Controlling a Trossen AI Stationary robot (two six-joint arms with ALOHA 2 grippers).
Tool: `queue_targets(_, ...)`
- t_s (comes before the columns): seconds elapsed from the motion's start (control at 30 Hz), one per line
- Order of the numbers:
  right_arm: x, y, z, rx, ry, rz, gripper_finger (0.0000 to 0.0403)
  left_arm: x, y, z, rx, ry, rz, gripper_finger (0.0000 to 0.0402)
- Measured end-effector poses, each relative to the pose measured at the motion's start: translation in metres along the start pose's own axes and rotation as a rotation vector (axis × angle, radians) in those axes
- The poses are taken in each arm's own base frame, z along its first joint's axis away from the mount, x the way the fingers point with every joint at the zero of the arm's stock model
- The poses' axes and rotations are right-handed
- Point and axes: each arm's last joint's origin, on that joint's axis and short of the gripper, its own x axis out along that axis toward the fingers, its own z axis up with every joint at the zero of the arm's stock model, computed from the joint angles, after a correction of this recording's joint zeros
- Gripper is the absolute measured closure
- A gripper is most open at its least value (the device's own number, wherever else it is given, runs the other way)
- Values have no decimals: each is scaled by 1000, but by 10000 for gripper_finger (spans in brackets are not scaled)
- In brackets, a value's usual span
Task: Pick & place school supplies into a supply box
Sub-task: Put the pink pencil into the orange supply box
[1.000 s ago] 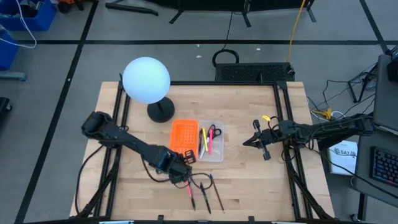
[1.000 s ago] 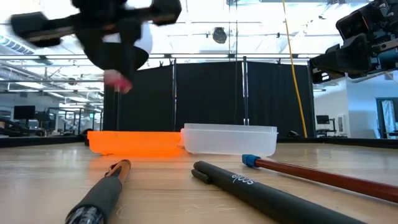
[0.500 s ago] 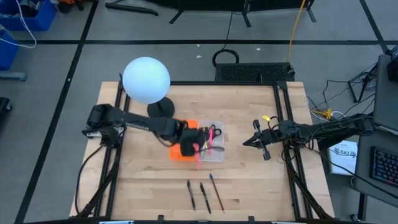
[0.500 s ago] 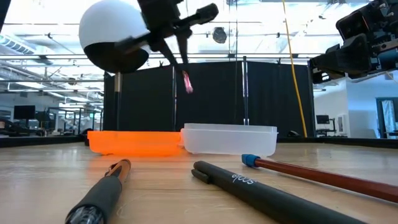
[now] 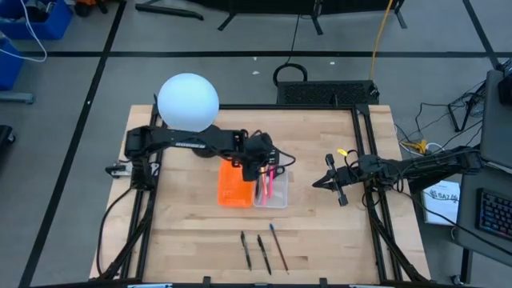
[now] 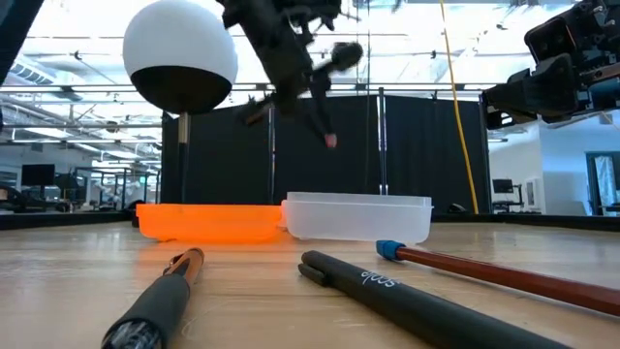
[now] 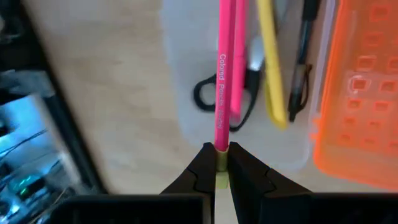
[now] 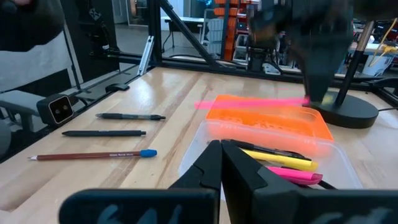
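Observation:
My left gripper [image 7: 222,165] hangs over the clear supply box [image 7: 186,127], shut on a pink coloured pencil [image 7: 222,93]. In the high view this gripper [image 5: 260,158] is above the box [image 5: 278,198]. Inside the box lie black-handled scissors [image 7: 208,99], a pink marker [image 7: 239,74], a yellow pen [image 7: 272,68] and a black pen [image 7: 305,56]. Three more pens [image 5: 262,251] lie flat near the table's near edge. My right gripper [image 8: 221,155], shut and holding nothing, waits in the air at the table's right side [image 5: 318,183]. My left gripper pinches the pink pencil between its two fingers at the pencil's yellowish end [image 7: 222,158]. The pencil sticks out crosswise to the fingers, toward the table's near edge. It is lifted clear and held about level over the supply box [image 6: 358,218].
An orange perforated piece [image 5: 234,184] lies against the box's left side. A lamp with a white globe [image 5: 188,102] stands toward the far left. The loose black pens [image 6: 165,301] [image 6: 387,291] and a blue-tipped brown pencil [image 6: 484,273] lie close to the near edge.
My left gripper rose from the pens near the table's near edge, carrying the pink pencil. It moved toward the far edge and to the right, turning as it went, and now stands over the supply box. The three other pens stayed put.

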Motion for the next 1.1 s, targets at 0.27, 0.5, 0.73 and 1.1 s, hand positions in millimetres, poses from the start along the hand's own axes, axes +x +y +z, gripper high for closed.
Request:
queue_targets(0.27, 0, 0, -1, 3, 10, -2, 403, 34, -11, -7, 55, -48, -77, 371)
queue_targets(0.5, 0, 0, -3, 22, 31, -2, 403, 44, -14, -17, 37, -83, -67, 371)
queue_targets(0.73, 0, 0, -3, 25, 31, -2, 403, 47, -19, -30, -3, -119, -55, 371)
queue_targets(1.1, 1, 0, -4, 27, 38, -2, 403, 72, -35, -36, -32, -161, -124, 371)
